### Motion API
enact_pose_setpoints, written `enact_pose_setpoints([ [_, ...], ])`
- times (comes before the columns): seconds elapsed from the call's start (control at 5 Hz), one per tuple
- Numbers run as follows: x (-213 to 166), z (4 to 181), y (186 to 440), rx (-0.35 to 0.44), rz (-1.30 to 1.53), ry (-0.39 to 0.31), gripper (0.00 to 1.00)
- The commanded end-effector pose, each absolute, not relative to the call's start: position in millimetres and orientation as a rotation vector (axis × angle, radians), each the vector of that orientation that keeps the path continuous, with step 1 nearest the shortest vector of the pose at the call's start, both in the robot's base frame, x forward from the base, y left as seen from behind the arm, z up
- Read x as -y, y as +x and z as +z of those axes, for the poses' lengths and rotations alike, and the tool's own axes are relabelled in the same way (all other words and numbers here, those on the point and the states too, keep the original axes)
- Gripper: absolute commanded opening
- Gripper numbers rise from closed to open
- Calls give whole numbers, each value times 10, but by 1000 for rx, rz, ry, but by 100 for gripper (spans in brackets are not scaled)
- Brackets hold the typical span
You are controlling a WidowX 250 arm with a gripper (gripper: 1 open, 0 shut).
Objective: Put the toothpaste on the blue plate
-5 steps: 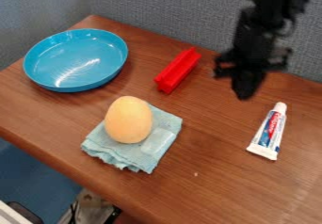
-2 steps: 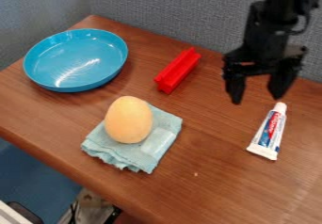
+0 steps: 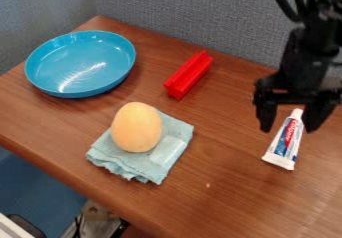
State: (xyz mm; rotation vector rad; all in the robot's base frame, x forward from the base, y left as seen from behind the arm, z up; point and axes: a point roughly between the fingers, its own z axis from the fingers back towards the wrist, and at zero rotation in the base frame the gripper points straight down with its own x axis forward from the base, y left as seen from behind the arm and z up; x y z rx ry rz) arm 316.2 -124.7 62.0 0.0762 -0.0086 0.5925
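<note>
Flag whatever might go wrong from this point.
The open gripper is lined up near the cap end of the toothpaste, so it may pinch off-centre and let the tube swing. On the way to the blue plate, a low path could clip the red block or the egg-shaped object.

We note 1 bare strip of wooden table (image 3: 214, 182) between the folded cloth (image 3: 158, 160) and the toothpaste (image 3: 283, 140), while the red block (image 3: 189, 74) and the egg-shaped object (image 3: 136, 128) on the cloth stand between tube and blue plate (image 3: 80, 63).
</note>
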Motion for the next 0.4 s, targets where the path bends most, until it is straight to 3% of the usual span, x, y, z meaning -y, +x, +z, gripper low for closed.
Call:
enact_pose_setpoints([
  [0.0, 1323, 592, 3182, 31, 553, 71, 100],
  [0.2, 1318, 459, 3193, 17, 562, 89, 100],
])
